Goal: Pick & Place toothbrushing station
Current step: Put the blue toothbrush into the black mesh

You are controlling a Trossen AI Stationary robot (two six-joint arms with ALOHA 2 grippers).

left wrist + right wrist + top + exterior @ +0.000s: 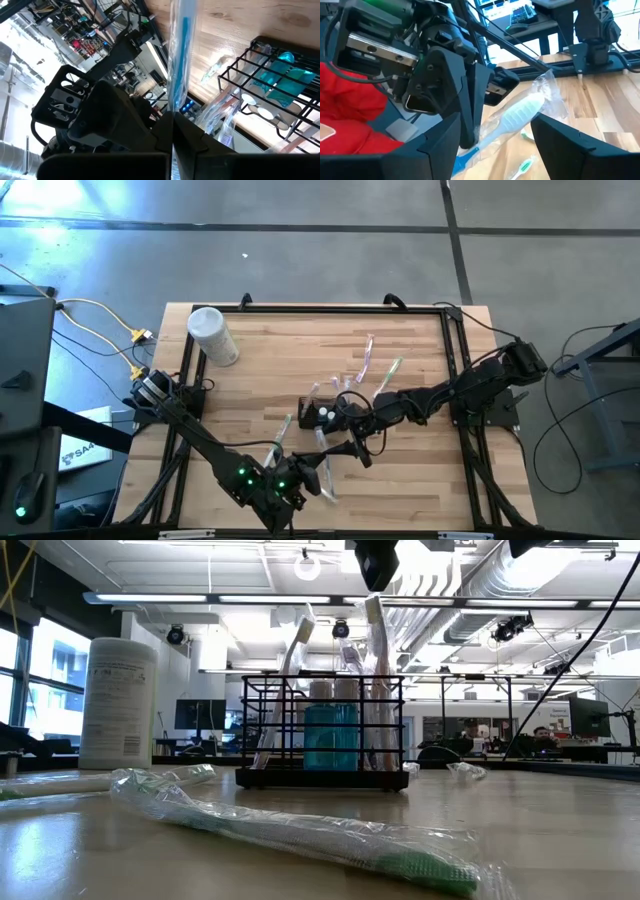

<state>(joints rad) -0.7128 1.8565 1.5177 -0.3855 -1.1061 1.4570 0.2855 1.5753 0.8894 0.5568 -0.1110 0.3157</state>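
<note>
Left tool [172, 120] pinches a wrapped toothbrush [180, 50] (blue) — beside the caddy [270, 85]

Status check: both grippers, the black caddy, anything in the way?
Left gripper shut on a wrapped blue toothbrush. Right gripper open around it. Black caddy upright mid-table. Wrapped green toothbrush loose on the table.

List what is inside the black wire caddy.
Inside the black wire caddy stand several wrapped toothbrushes and two teal translucent bottles with pale round caps. The wires and wrapping hide what lies on its floor.
</note>
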